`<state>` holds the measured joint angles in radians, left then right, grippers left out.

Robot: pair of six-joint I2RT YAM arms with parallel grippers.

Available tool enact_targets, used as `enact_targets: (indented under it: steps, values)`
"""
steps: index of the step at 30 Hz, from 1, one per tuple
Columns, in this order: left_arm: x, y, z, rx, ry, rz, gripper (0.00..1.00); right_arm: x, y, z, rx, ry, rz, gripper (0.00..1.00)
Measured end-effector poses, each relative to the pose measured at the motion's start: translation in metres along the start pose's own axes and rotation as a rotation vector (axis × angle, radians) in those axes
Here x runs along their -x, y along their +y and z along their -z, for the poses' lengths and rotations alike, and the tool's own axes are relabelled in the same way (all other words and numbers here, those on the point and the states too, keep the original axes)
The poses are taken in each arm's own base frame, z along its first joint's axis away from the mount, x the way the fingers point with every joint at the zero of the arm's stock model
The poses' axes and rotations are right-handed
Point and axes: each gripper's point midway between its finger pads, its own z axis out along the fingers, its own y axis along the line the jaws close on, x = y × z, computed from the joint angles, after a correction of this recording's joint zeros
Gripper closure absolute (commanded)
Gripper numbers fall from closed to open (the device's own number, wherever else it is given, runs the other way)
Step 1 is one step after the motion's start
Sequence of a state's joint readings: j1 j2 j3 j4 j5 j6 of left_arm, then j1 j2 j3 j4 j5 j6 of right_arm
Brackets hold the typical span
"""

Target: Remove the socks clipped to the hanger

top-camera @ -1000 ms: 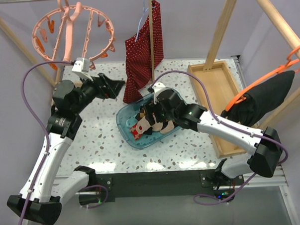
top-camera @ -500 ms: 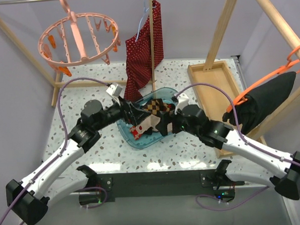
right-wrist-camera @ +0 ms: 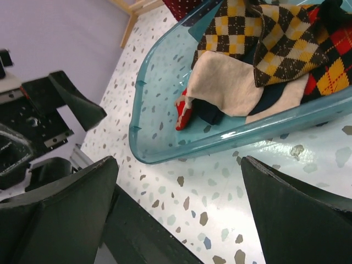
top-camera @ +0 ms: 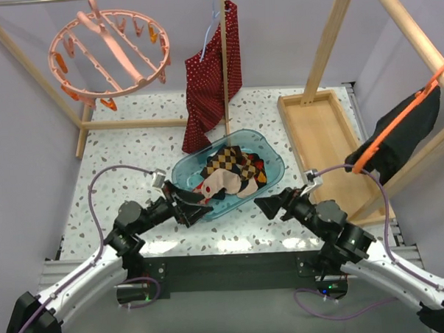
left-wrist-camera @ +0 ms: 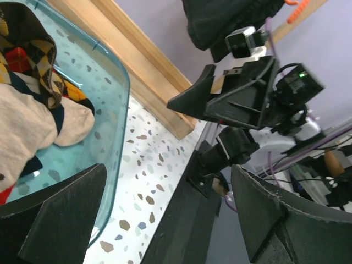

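the socks (top-camera: 230,173) lie heaped in a clear blue tub (top-camera: 180,176) at the middle of the speckled counter (top-camera: 126,163). several are dark argyle with orange, yellow and brown diamonds. a pale pink-beige one (right-wrist-camera: 231,82) is draped over the near side of the pile, with a bit of red at its low end. the heap fills the tub's far and right part, and the near-left floor is bare. the hanger (top-camera: 110,53), a salmon-pink spoked ring with small pink and orange clips around its rim, hangs tilted at the far left corner, well apart from the socks.

both arms are folded low by the near edge, forearms angled inward so the two tools face each other across the tub's near side. the left end effector (top-camera: 194,206) sits at the tub's near-left rim with its fingers (left-wrist-camera: 60,220) spread wide and nothing between them. whether it touches the rim cannot be told. the right end effector (top-camera: 271,203) hovers just beside the tub's near-right wall, fingers (right-wrist-camera: 297,209) likewise spread and empty. from its wrist camera the tub and the pile lie ahead and below it.

a red white-dotted garment (top-camera: 214,71) hangs behind the tub. a wooden tray (top-camera: 321,147) lies to its right, and a black cloth (top-camera: 408,129) hangs on an orange hanger at the far right.
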<state>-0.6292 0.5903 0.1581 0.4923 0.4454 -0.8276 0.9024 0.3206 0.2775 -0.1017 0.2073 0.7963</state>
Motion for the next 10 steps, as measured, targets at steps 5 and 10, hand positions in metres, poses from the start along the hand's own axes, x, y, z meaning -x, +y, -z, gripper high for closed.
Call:
enact_targets:
  steps: [5,10]
  values:
    - [-0.003,-0.013,0.017,-0.087,-0.073,0.024,0.00,-0.012,-0.015,0.007,0.018,-0.033,-0.067,0.01]
    - [0.033,-0.064,0.034,-0.281,-0.226,0.012,0.00,-0.022,-0.029,0.011,0.012,-0.041,-0.080,0.01]
